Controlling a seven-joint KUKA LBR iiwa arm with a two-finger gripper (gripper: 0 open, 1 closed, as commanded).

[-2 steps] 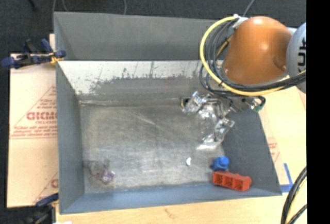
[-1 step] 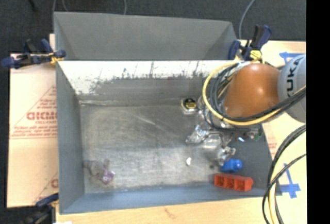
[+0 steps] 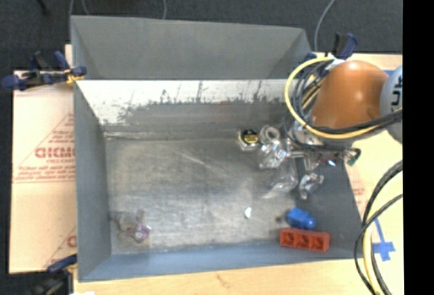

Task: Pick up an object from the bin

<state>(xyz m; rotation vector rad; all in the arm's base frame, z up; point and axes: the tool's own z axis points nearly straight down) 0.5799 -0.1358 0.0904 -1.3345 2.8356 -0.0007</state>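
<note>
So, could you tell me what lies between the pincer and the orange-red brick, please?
In the camera view, a small blue piece lies between the pincer and the orange-red brick, close beside the brick.

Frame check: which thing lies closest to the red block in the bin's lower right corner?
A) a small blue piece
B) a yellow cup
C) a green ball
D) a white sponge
A: a small blue piece lies just above the red block in the camera view, near the lower right corner of the bin. Whether the two touch cannot be told.
</note>
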